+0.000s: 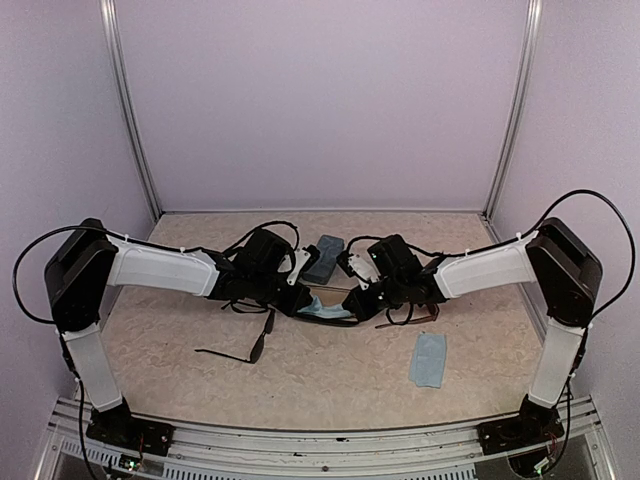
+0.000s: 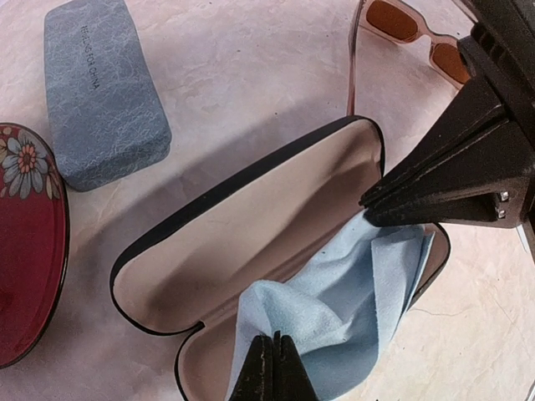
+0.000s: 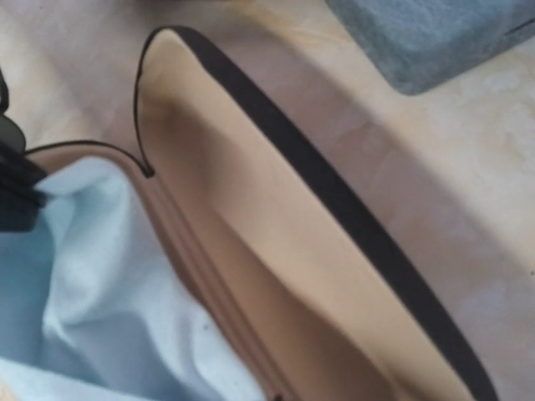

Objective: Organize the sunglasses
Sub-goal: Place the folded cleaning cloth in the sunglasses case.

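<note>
Top view: task barely started, by the look of it. Neither pair is stowed. The black-frame sunglasses (image 1: 252, 346) lie open on the table (image 1: 180, 340), near-left of centre and well apart from any case. The reddish-brown sunglasses (image 1: 408, 318) sit on the table just right of the open black case (image 1: 326, 312), partly under the right arm. The blue-grey case (image 1: 322, 258) is shut, just behind the open one. A spare cloth (image 1: 428, 360) lies alone, near-right. Both arms meet over the open case; fingers too small to read here.

Left wrist: the open case holds only a blue cloth (image 2: 334, 309), no glasses. The reddish-brown pair is outside it, just past the far rim. A red floral case (image 2: 29, 251) shows at the left edge. Left gripper (image 2: 272, 355): tips clenched tight at the cloth's near fold, apparently pinching it. Right gripper (image 2: 376, 202): also clenched, its point on the cloth's top corner by the case rim; whether it actually grips can't be told.

Right wrist: beige lining bare, cloth bunched lower-left, blue-grey case top-right. Own fingers not in frame.

Left to do, probably: sort the cloth, then put both pairs into cases.
</note>
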